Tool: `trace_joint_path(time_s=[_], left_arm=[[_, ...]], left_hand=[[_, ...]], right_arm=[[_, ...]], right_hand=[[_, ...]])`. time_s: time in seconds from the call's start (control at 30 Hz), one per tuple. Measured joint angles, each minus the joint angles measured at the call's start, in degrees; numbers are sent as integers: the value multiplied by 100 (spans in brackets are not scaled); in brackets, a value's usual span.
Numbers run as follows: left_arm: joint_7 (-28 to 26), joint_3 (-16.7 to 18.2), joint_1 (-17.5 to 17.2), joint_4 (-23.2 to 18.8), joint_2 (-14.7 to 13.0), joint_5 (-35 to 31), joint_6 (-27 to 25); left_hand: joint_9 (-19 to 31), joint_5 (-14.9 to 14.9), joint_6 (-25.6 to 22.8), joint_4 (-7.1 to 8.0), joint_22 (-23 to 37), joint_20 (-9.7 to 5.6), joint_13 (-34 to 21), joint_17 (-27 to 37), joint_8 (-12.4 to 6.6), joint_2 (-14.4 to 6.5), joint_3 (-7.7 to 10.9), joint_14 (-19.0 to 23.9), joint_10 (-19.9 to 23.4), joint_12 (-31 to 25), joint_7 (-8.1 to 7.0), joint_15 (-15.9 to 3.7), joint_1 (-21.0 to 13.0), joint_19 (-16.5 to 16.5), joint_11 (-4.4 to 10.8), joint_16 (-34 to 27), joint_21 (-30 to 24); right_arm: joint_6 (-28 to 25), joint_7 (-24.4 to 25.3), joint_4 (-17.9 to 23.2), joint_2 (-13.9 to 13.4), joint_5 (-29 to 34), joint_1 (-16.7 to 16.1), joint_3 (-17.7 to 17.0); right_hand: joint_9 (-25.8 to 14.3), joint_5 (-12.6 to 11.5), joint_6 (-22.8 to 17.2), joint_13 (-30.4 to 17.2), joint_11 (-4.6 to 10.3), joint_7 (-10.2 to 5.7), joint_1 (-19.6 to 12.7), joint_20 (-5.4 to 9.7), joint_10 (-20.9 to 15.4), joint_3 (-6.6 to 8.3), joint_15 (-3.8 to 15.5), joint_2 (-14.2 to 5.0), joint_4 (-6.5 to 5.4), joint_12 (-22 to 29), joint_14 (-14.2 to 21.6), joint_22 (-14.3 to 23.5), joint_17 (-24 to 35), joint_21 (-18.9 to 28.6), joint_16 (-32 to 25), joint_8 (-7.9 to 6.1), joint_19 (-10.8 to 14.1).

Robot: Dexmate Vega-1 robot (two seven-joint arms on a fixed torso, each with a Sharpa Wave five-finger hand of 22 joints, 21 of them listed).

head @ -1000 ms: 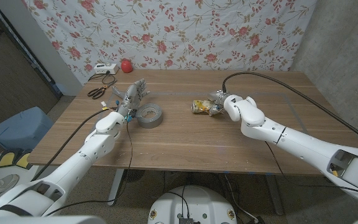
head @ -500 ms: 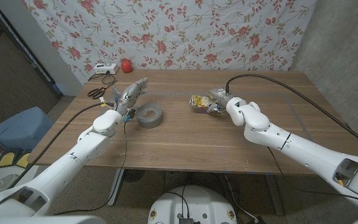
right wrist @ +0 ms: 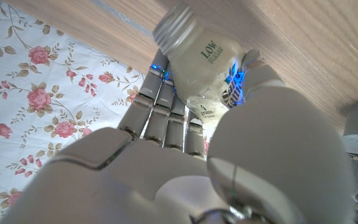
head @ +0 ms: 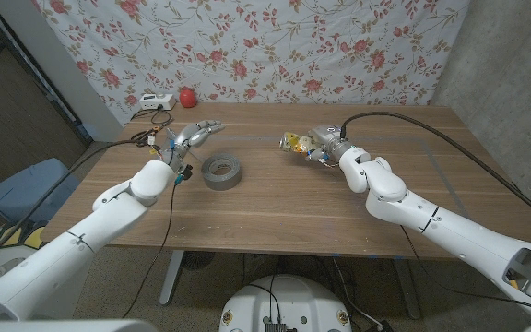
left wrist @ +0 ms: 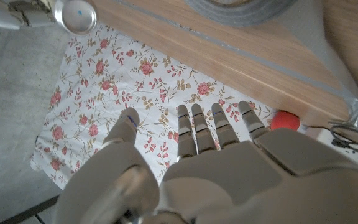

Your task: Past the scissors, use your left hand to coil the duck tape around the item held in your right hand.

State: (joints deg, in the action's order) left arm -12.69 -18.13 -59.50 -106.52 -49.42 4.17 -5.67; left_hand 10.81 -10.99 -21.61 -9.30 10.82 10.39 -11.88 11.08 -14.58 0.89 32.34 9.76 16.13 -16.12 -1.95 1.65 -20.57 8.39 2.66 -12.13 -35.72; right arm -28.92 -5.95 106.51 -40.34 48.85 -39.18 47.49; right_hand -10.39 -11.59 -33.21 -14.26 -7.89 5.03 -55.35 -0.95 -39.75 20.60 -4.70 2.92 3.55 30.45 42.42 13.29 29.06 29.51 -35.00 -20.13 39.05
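The wooden table filled the middle of the head view, with a rose-patterned cloth hung across the top of the frame and grey wall at the upper right. My right hand, right of centre, was clamped around a can held above the boards; in the right wrist view its label read "LOW SUGAR". My left hand, left of centre, had its fingers spread and held nothing. The roll of duct tape lay flat just below and right of that hand. The scissors lay at the table's upper left edge, near a white box and a small red object.
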Motion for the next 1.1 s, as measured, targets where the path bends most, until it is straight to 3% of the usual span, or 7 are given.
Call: trace_joint_path(time_s=[0.13,0.27,0.3,0.53,0.9,1.07,1.1], left_arm=[[2,41,-157,-423,-213,-682,-626],[55,56,-287,-829,-401,-865,-795],[188,56,-315,-924,-441,-1306,-1189],[482,-61,-372,-1396,-630,-2116,-1749],[1714,-578,-28,-1771,-728,-3431,-2768],[1714,-817,173,-1787,-658,-3431,-2768],[2280,-856,209,-1787,-641,-4048,-3001]], left_hand=[[2,0,-62,-53,0,36,-26,0,0,148,-53,-169,28,10,-62,65,-193,67,32,45,96],[2,-25,-144,-85,-17,56,-40,0,0,297,-86,-270,29,25,-82,82,-343,87,93,49,140],[2,-25,-146,-99,-17,78,-51,0,0,331,-100,-282,28,25,-84,70,-376,108,93,49,144],[2,-81,-174,-105,-17,86,-54,-1,0,482,-141,-385,-2,46,-112,93,-527,117,123,61,185],[1,-134,-277,-72,-17,117,-79,-1,0,649,-222,-424,34,46,-134,133,-740,147,151,70,268],[1,-180,-388,-42,-17,116,-79,-2,0,669,-252,-424,92,46,-142,132,-804,147,172,43,290],[1,-180,-388,-43,-17,116,-79,-1,0,669,-251,-424,92,46,-142,132,-804,147,172,43,290]], right_arm=[[-25,110,137,-41,-12,-139,-91],[-52,224,172,-53,-36,-179,-116],[-59,247,243,-81,-42,-261,-175],[-66,375,346,-115,-75,-372,-251],[-63,502,414,-130,-125,-469,-328],[-43,539,414,-130,-161,-469,-328],[-36,544,416,-130,-170,-479,-355]], right_hand=[[0,0,-20,-4,0,20,0,0,0,-9,-1,0,-7,10,1,0,4,1,0,27,0],[0,0,-20,-26,1,19,0,0,-1,-24,-1,0,8,11,1,0,5,2,0,32,0],[0,0,-20,-26,1,19,0,0,-1,-32,-1,0,2,11,1,0,9,2,0,33,0],[-1,0,-120,-53,-11,60,0,1,-90,-41,-21,0,10,10,102,6,37,60,2,78,0],[-4,0,-122,-79,-36,62,0,1,-125,-79,-32,0,18,6,153,-10,53,68,22,98,0],[-16,0,-122,-100,-27,62,0,-30,-135,-86,-32,0,24,-9,153,-27,59,93,25,100,-30],[-16,0,-122,-106,-27,62,0,-30,-135,-87,-32,0,25,-12,154,-28,59,105,25,123,-31]])
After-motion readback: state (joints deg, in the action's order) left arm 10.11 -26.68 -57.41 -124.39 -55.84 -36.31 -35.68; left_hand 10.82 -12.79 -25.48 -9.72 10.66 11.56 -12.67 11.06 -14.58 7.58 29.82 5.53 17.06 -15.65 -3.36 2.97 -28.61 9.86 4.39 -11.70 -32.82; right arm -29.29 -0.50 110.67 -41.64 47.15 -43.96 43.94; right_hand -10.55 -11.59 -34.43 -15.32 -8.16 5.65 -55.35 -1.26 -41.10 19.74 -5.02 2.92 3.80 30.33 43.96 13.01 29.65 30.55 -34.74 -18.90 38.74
